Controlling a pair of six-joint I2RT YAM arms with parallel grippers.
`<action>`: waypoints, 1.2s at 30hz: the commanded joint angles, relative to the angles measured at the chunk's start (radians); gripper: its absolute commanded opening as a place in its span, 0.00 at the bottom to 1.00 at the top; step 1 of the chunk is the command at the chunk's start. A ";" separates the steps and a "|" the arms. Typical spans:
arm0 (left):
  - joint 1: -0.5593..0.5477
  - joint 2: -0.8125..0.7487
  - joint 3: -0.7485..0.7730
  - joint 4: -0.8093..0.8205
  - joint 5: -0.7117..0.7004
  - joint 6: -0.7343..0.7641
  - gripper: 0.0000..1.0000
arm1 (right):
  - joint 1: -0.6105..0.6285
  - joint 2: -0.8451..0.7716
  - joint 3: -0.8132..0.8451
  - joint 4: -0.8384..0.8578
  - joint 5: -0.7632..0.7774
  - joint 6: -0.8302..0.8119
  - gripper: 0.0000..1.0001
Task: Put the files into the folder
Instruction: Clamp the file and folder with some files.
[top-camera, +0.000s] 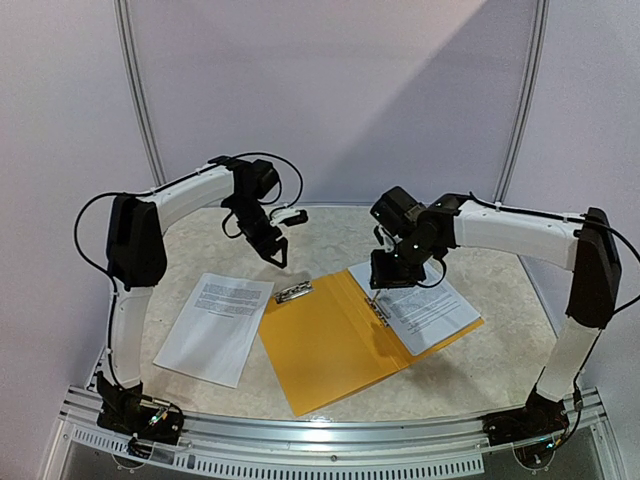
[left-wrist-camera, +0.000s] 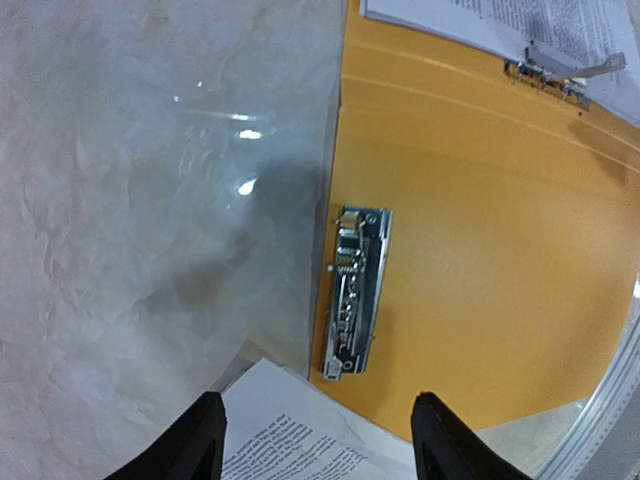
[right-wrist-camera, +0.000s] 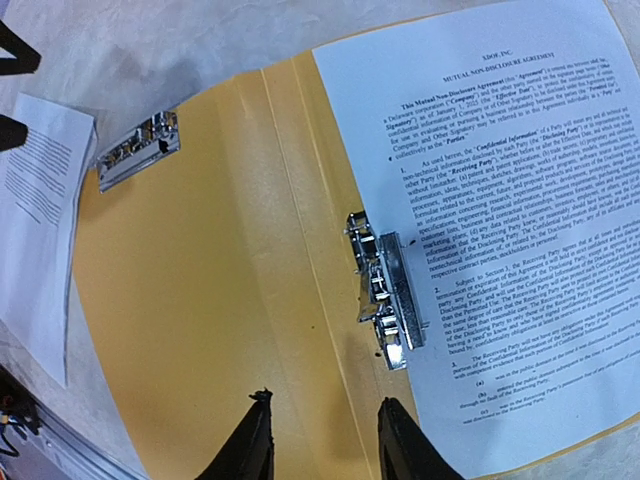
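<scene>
The orange-yellow folder (top-camera: 325, 350) lies open on the table. One printed sheet of the files (top-camera: 420, 305) rests on its right half, held by a metal clip (right-wrist-camera: 385, 290) at the spine. Another sheet (top-camera: 215, 325) lies loose on the table to the folder's left. A second metal clip (left-wrist-camera: 352, 290) sits at the far edge of the folder's left half (left-wrist-camera: 480, 250). My left gripper (left-wrist-camera: 320, 445) hovers open above that clip and the loose sheet's corner (left-wrist-camera: 290, 440). My right gripper (right-wrist-camera: 325, 440) hangs open over the spine beside the clipped sheet (right-wrist-camera: 500, 220), holding nothing.
The marbled tabletop (top-camera: 330, 235) has a straight far edge and a metal rail (top-camera: 330, 435) along the near side. Both arm bases stand on that rail. A pale wall closes off the back.
</scene>
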 joint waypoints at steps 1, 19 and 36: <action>-0.081 0.053 0.068 0.056 -0.013 -0.044 0.65 | -0.023 -0.043 -0.070 0.060 -0.039 0.148 0.34; -0.275 0.252 0.192 0.421 -0.202 -0.170 0.65 | -0.084 -0.074 -0.253 0.385 -0.137 0.365 0.26; -0.307 0.273 0.160 0.432 -0.238 -0.158 0.64 | -0.095 -0.033 -0.293 0.383 -0.112 0.384 0.13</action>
